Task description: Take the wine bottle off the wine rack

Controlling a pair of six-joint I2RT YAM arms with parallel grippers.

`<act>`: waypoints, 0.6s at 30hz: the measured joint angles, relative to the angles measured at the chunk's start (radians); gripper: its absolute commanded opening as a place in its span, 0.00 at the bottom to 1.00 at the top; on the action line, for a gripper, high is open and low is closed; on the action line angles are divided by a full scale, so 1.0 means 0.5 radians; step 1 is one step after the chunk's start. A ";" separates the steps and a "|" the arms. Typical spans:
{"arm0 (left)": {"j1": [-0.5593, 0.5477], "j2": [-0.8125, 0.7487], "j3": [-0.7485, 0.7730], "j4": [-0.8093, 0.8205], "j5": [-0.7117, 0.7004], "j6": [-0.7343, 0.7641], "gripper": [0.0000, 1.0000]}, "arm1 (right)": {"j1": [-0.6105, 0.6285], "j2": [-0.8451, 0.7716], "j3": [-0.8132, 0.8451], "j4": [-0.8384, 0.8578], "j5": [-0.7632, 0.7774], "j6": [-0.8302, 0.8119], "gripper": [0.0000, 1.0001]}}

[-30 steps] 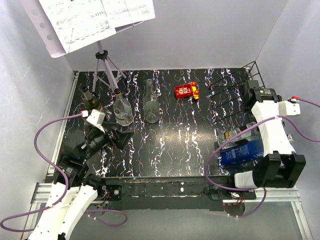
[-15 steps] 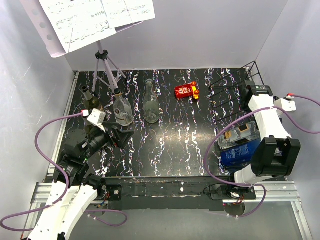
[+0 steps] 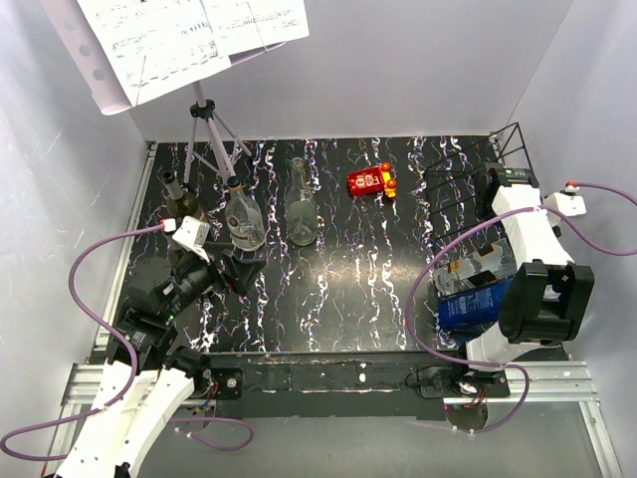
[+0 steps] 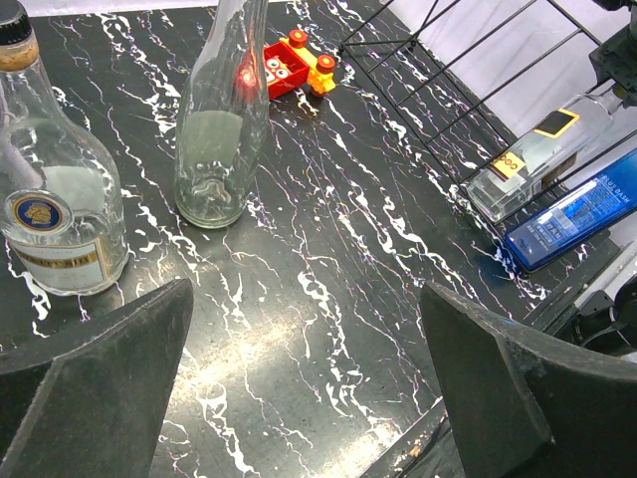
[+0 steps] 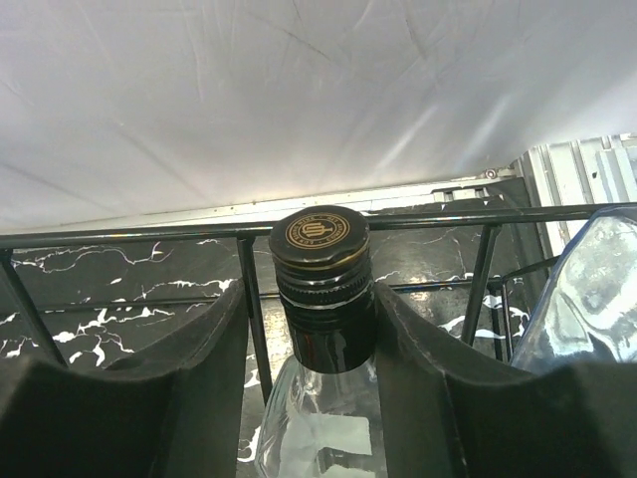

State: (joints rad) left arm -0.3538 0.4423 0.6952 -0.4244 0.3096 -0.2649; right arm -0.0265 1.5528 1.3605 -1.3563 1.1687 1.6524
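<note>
Lying in wine rack (image 5: 119,235): wine bottle (image 5: 320,289)

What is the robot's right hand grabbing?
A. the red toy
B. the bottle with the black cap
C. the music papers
B: the right wrist view shows the right gripper pressed against both sides of the wine bottle at its black cap, beside the wine rack bars.

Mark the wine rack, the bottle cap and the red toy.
wine rack (image 5: 149,232), right wrist view, top horizontal bar.
bottle cap (image 5: 318,231), right wrist view, gold emblem on top.
red toy (image 4: 284,68), left wrist view, red body.
</note>
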 measured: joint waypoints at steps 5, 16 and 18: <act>0.000 0.000 0.000 0.000 0.000 0.002 0.98 | -0.005 -0.001 0.005 0.002 -0.003 -0.004 0.01; 0.000 -0.010 0.000 0.000 0.000 0.002 0.98 | 0.106 -0.070 0.079 -0.022 -0.060 -0.121 0.01; 0.000 -0.020 0.000 0.001 0.000 0.002 0.98 | 0.165 -0.083 0.110 -0.028 -0.058 -0.156 0.01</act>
State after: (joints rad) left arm -0.3538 0.4324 0.6952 -0.4240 0.3096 -0.2642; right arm 0.0559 1.5112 1.4155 -1.3705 1.1397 1.5745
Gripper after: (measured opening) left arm 0.981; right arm 0.535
